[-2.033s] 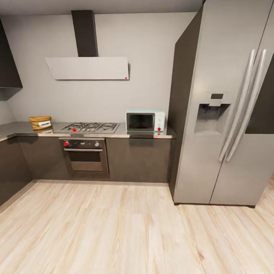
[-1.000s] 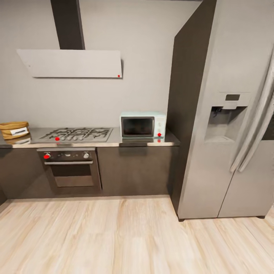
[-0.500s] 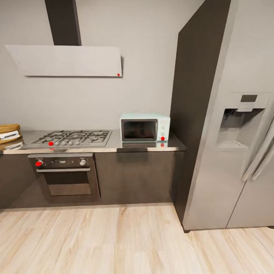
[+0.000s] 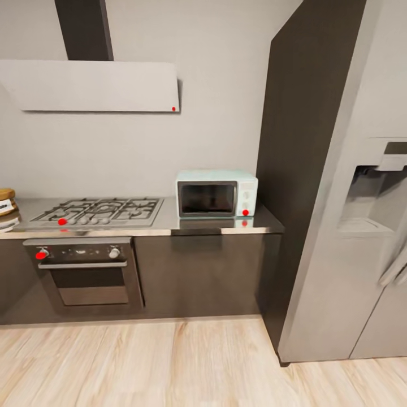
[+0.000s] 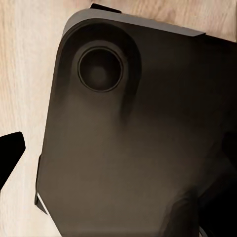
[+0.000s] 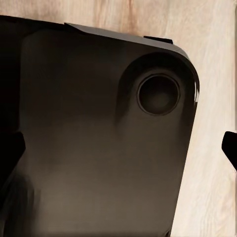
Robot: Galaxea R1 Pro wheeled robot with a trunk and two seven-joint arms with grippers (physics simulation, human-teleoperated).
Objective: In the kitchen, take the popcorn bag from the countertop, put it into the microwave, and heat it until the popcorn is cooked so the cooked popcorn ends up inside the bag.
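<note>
Risk: the popcorn bag sits at the far left end of the desk, half cut off in the head view, well apart from the microwave, whose door looks closed. Rolling further right could drop it from sight. Wrist views show dark robot base over wood floor; can't tell gripper opening on either arm, nothing seen held.

1. A pale grey wall runs behind the kitchen units.
2. A flat grey extractor hood hangs on it under a dark chimney.
3. Below sit a gas hob and a steel built-in oven in dark cabinets.
4. A tall steel fridge stands at the units' end.
5. Light wood plank floor.
</note>
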